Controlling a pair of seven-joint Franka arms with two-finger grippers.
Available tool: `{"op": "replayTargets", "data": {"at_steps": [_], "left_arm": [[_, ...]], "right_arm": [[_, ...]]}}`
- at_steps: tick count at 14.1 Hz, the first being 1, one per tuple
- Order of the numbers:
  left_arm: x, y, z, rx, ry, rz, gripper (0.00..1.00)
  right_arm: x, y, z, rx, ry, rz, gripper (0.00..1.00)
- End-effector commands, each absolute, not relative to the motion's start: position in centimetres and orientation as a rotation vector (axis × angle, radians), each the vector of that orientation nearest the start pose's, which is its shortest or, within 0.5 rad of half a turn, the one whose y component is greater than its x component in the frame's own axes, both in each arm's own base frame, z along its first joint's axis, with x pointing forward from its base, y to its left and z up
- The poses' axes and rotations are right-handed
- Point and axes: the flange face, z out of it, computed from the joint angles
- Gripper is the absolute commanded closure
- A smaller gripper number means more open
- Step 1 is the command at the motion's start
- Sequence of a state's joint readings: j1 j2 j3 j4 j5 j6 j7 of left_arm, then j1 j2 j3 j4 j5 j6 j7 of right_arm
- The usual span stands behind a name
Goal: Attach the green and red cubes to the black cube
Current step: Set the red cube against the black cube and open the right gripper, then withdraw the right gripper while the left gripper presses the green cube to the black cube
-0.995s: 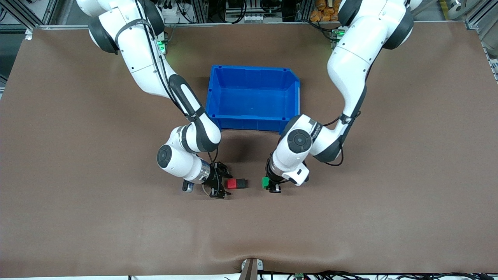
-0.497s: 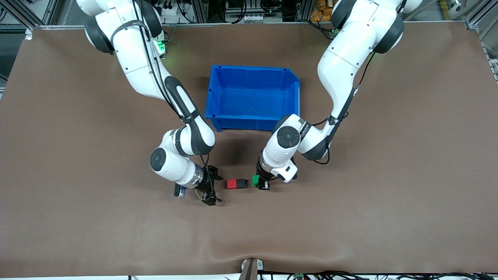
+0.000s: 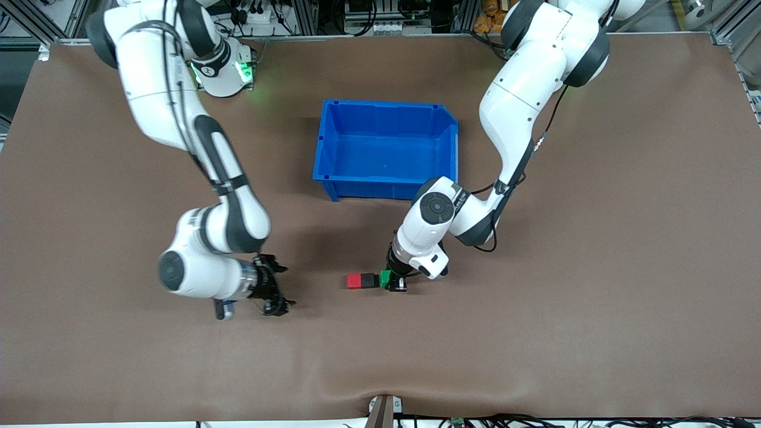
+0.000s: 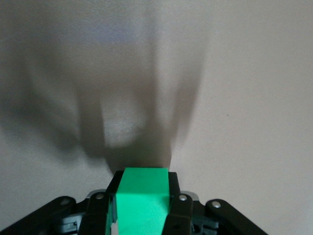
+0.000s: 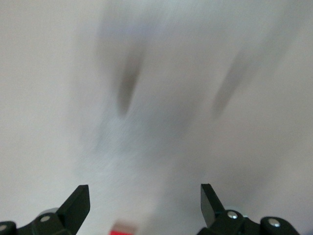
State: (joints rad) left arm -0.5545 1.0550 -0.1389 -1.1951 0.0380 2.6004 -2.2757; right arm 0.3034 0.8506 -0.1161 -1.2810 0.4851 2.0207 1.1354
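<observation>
The red cube [image 3: 355, 280] and the black cube [image 3: 369, 280] sit joined side by side on the brown table, nearer the front camera than the bin. My left gripper [image 3: 393, 283] is shut on the green cube [image 3: 385, 278] and holds it against the black cube's free side. The green cube fills the space between the fingers in the left wrist view [image 4: 143, 200]. My right gripper [image 3: 277, 288] is open and empty, low over the table toward the right arm's end, apart from the red cube. A blurred bit of the red cube shows in the right wrist view [image 5: 122, 229].
An empty blue bin [image 3: 386, 150] stands at the table's middle, farther from the front camera than the cubes. Bare brown table lies all around the cubes.
My left gripper has carried the green cube sideways up to the black cube. My right gripper has drawn back from the red cube toward the right arm's end of the table.
</observation>
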Motion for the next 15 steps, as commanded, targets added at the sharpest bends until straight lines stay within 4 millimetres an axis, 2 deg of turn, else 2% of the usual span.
{"op": "replayTargets", "data": {"at_steps": [1,4,5,6,7,9,11,13,15], "left_arm": [[62.9,-48.6,17.2,1.867,1.999,-0.037,1.00],[62.1,-49.3,16.2,1.911,1.972,-0.028,1.00],[61.9,-49.6,16.0,1.939,1.946,-0.024,0.86],[62.0,-49.4,16.2,1.957,1.921,-0.013,0.38],[62.7,-48.8,16.8,1.996,1.873,0.034,0.00],[62.2,-49.5,17.1,2.064,1.808,0.097,0.00],[61.9,-49.8,17.8,2.078,1.793,0.120,0.00],[62.5,-49.6,20.4,2.068,1.784,0.130,0.00],[63.0,-48.6,22.5,2.163,1.767,0.145,0.00]], "right_arm": [[72.3,14.8,28.1,-2.631,1.436,0.431,0.00],[73.2,8.6,34.6,-2.725,1.257,0.491,0.00],[73.3,6.3,37.0,-2.733,1.193,0.468,0.00],[73.2,4.7,40.0,-2.748,1.096,0.404,0.00],[72.8,3.7,43.0,-2.783,0.997,0.333,0.00],[71.4,1.8,49.2,-2.902,0.818,0.176,0.00],[68.6,1.5,51.7,-2.965,0.702,0.321,0.00],[66.7,0.9,55.0,-3.000,0.579,0.313,0.00],[65.3,-2.6,58.0,-3.077,0.382,0.237,0.00]]}}
